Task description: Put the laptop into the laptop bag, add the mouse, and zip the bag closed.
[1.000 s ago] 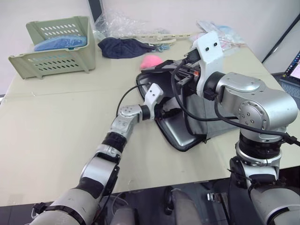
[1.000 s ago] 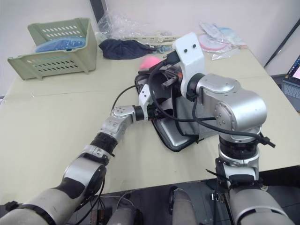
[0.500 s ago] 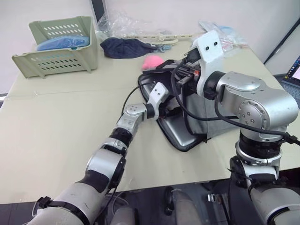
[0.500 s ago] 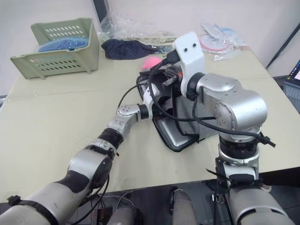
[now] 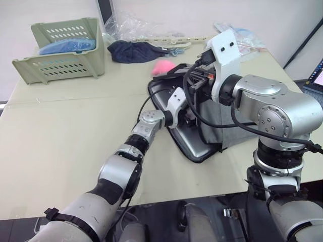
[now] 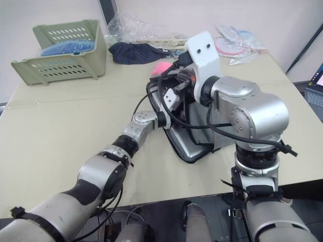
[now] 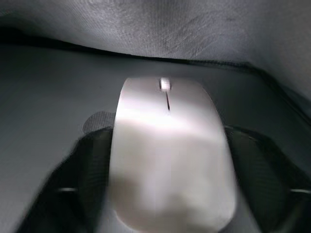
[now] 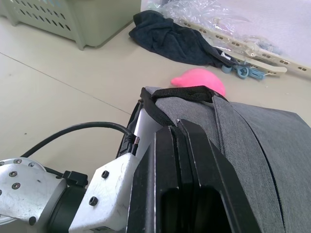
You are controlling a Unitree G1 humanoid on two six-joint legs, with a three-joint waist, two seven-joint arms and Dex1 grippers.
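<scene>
Inside the laptop bag [image 5: 237, 126] now, and the left wrist view gives us the good look: the white mouse [image 7: 167, 160] sits loosely between the two black fingers [image 7: 92, 165] of the left end effector [image 7: 167, 194], scroll wheel pointing deeper in, grey fabric arching right over it. From the head views that is hidden; there the left arm simply reaches into the bag's open mouth, white wrist housing at the black zip edge.

Over to the right wrist view: the right end effector [image 8: 187, 145] has its fingers pressed together on the bag's upper flap beside a black strap handle [image 8: 184, 94], holding the opening raised. The smooth pink object lies just beyond it on the tabletop [image 5: 75, 126].

The silver laptop [image 5: 194, 142] lies in the bag, its near corner showing at the opening. Far left, a green basket [image 5: 60, 48] holds something blue [image 5: 65, 46]; a dark blue cloth bundle [image 5: 133, 50] and clear plastic wrapping [image 5: 131, 25] sit behind the bag.
</scene>
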